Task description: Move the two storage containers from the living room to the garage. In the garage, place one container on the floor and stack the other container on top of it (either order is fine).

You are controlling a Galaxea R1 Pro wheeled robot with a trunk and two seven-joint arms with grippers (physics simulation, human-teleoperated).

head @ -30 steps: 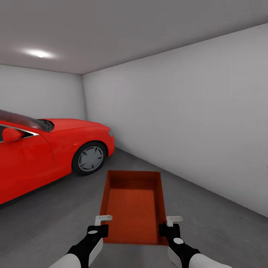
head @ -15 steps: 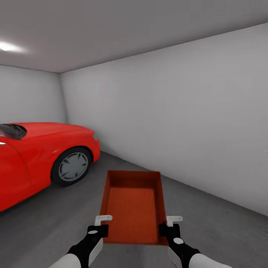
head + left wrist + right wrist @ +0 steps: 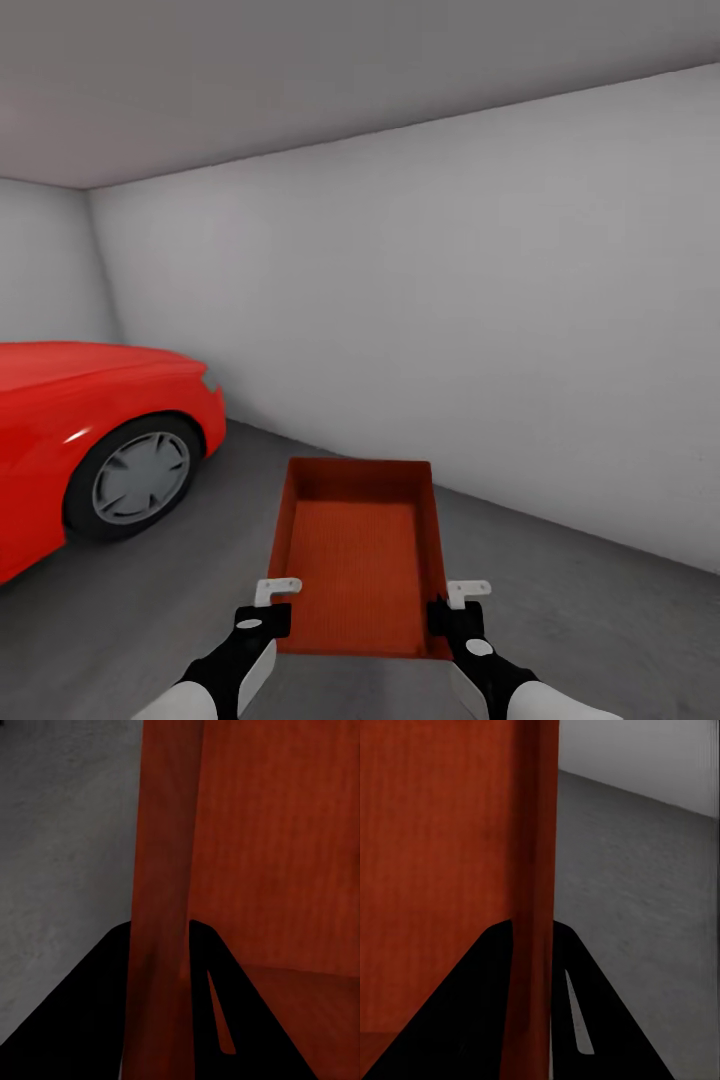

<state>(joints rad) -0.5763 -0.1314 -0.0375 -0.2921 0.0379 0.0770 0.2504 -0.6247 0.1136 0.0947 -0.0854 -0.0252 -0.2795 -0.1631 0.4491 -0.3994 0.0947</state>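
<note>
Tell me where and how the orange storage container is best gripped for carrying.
Grip the storage container by its two long side walls near the end nearest the robot, one gripper per side. The thin upright walls fit between the fingers from above the rim. That is how it is held now: left gripper and right gripper each straddle a wall, one finger inside, one outside.

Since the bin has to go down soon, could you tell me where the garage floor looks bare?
The grey floor is bare between the held bin and the pale wall, and ahead of the bin toward that wall. It is tighter on the left, near the red car and its wheel.
</note>
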